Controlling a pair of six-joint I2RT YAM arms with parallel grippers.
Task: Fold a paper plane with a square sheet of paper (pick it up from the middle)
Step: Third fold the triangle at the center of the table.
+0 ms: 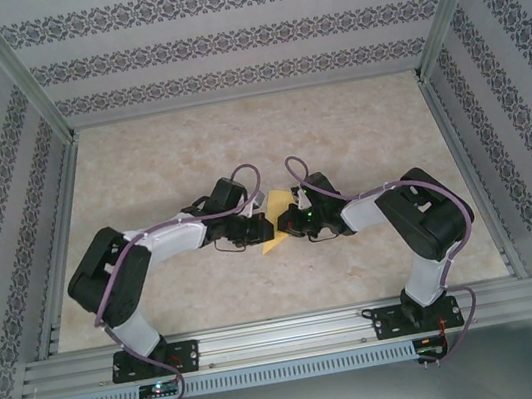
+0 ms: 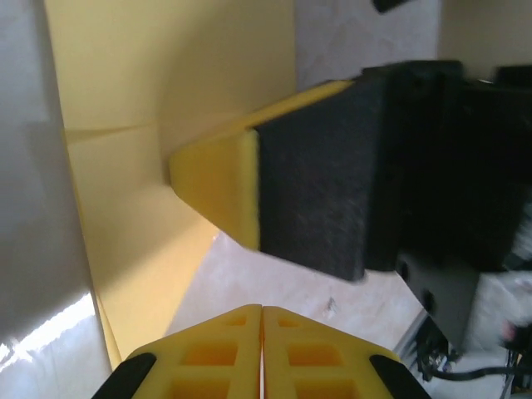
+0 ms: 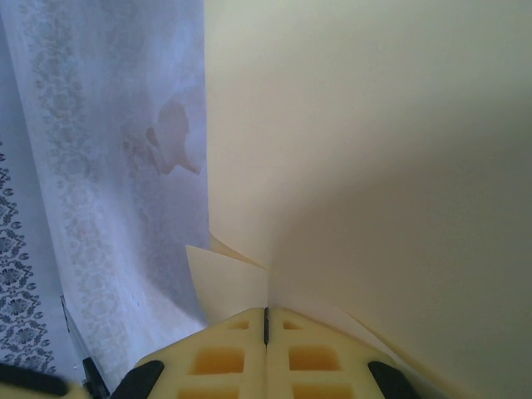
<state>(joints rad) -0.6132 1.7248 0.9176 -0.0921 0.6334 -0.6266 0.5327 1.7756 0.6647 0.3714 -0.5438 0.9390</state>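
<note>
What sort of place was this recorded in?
Probably a purpose-built robot test cell: a silver aluminium-profile frame, patterned white fabric walls, and a beige marbled tabletop inside.

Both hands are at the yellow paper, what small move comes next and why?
Probably lower the paper flat onto the table: the right hand is shut on it, it stands up creased rather than lying flat, and the left hand is slightly open alongside.

We see the square sheet of paper [image 1: 270,234], yellow-orange, creased and partly folded, upright, mid-way across the surface [image 1: 237,143]
</note>
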